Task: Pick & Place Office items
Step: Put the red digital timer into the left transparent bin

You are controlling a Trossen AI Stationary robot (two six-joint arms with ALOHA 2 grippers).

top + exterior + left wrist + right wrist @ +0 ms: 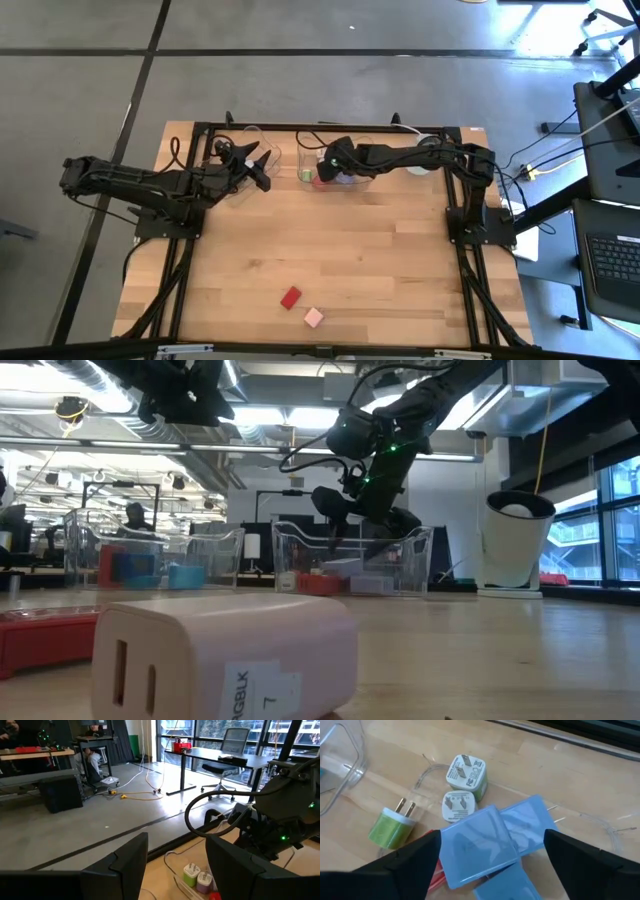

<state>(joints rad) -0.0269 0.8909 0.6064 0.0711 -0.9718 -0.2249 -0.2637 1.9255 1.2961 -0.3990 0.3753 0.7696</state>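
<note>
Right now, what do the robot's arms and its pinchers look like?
Both arms are dark, nearly black, built from chunky jointed pieces with black cables looping beside them. The left gripper and right gripper each end in two flat, wedge-shaped dark fingers. A small green light glows on the right arm near its wrist. No writing or stickers can be made out on them.

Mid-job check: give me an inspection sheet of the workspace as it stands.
Surface: wooden table, mostly bare.
Job's things: red block and pink plug adapter at the near edge; blue blocks and plug adapters in the middle clear tray.
Clutter: white cup beside the trays.
Grippers: right tool open above the blue blocks; left tool open, empty, raised near the left tray.
Cables: yellow cord on the floor.
Surroundings: office chair, desks.
</note>
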